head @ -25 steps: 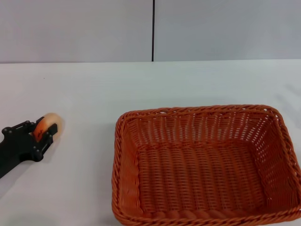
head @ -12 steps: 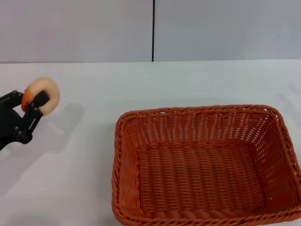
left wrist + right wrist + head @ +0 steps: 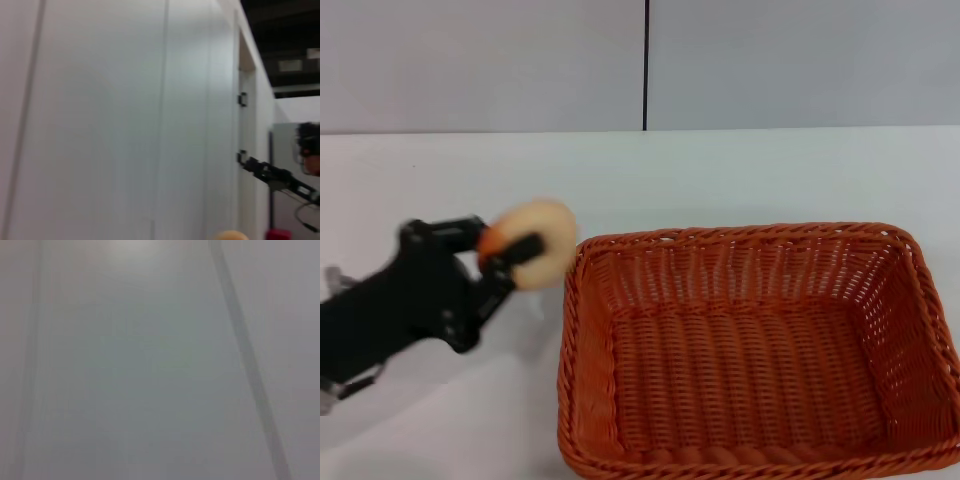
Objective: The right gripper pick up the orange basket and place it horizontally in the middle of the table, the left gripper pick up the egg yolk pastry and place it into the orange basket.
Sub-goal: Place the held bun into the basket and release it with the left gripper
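In the head view the orange basket [image 3: 760,350] lies flat on the white table [image 3: 720,180], its long side across, right of centre and near the front edge. My left gripper [image 3: 510,250] is an all-black claw, raised above the table just left of the basket's left rim. It is shut on the egg yolk pastry [image 3: 538,240], a pale cream ball with an orange blotch. A sliver of the pastry [image 3: 228,235] also shows at the edge of the left wrist view. The right gripper is out of view.
A grey wall with a dark vertical seam [image 3: 646,65] rises behind the table. The left wrist view faces a white wall panel [image 3: 125,120] with a distant dark arm [image 3: 275,177]. Only a plain grey surface fills the right wrist view.
My left gripper lifted the pastry off the table at the far left, then carried it right and forward until it hangs beside the basket's left rim. The basket stayed still.
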Controlling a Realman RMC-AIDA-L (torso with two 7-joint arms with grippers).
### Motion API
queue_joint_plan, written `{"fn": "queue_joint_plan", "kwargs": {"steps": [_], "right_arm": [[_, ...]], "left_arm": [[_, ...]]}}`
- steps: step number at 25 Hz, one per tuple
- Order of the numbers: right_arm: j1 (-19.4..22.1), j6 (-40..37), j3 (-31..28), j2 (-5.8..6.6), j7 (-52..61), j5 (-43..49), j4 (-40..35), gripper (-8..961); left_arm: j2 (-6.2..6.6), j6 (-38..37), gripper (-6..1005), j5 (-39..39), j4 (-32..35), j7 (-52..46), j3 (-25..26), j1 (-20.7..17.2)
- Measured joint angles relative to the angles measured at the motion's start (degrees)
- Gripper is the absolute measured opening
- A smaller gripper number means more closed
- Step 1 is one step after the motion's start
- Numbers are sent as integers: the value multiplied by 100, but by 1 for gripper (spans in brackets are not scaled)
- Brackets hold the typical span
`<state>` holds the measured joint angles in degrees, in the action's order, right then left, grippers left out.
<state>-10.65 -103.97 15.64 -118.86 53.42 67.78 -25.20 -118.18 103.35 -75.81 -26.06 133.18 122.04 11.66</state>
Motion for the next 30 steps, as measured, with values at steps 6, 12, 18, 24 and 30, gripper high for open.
{"fn": "queue_joint_plan", "kwargs": {"steps": [6,12,18,24,30], "right_arm": [[42,570,-1024,13,-246,-3,552,450],[73,774,-1094,13,-249,-3,579,451],[90,876,-1174,13,-252,-3,587,450],[46,936,-1191,19,-253,-2,593,450],[7,993,-1257,21,-253,-2,596,451]], "left_arm": [[-46,-169,99,14,95,-7,-581,276],[-93,-870,85,102,255,-186,-1441,680],[-89,-1308,100,697,294,-242,-2260,769],[-43,-1375,160,1127,291,-362,-2318,599],[-20,-1409,350,1146,262,-380,-2295,484]]}}
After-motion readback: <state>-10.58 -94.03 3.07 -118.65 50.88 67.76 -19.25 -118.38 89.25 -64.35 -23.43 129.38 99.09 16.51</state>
